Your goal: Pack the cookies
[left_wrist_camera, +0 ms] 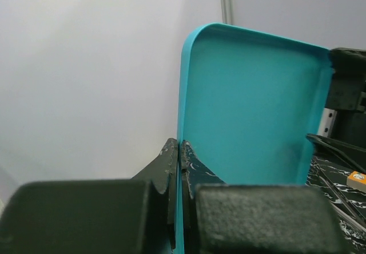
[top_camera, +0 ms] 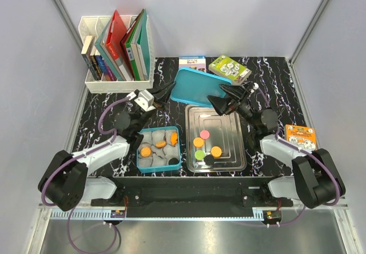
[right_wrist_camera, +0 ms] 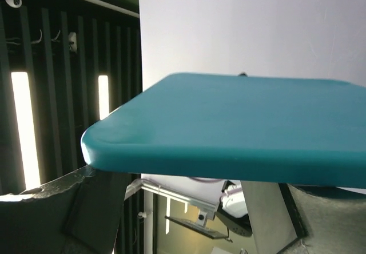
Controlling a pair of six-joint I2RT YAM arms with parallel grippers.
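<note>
**Above the table's far middle: teal lid held aloft**

Left gripper (left_wrist_camera: 180, 151) is clamped tight on the rim of the teal lid (top_camera: 194, 88), which hangs tilted over the black marbled table (top_camera: 269, 88). Right gripper (top_camera: 217, 102) sits at the lid's right corner, its jaws spread wide with the lid's edge across them; contact cannot be told.

Cookies: pink, green, black and two orange lie loose on the metal tray (top_camera: 234, 125). Others, mostly orange (top_camera: 146, 151), sit in grey paper cups (top_camera: 157, 161) inside the teal box (top_camera: 139, 151) just left of the tray.
</note>
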